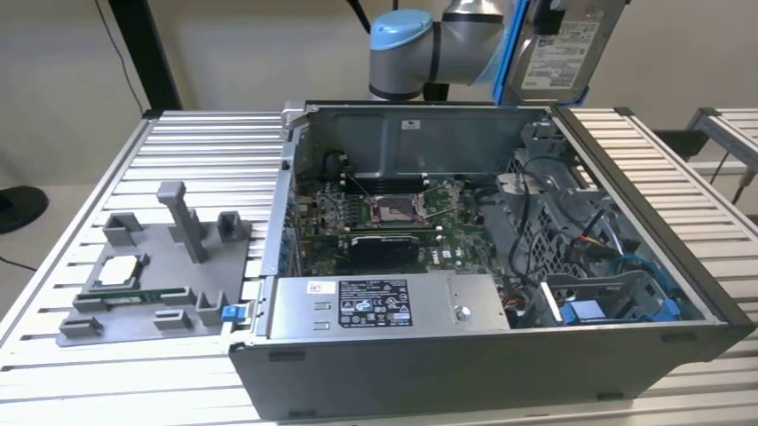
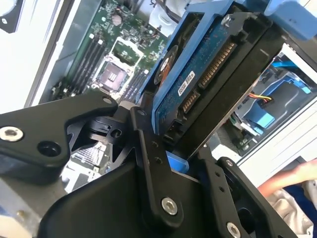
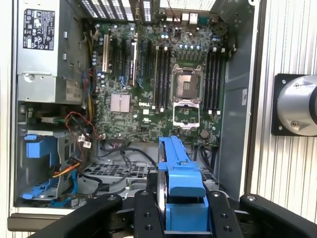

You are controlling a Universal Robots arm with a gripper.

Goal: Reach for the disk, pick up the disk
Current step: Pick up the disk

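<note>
I see the disk [image 1: 556, 49] cut off by the exterior view's top edge above the computer case [image 1: 474, 373], and its label print is too small to tell.

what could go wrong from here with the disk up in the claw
The disk hangs in the claw above the open computer case; if the grip slips it could drop onto the motherboard. A person's hand sits close to the arm's path, so contact may be a risk.

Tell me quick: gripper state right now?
Gripper: shut on the disk, held up above the open computer case.
</note>
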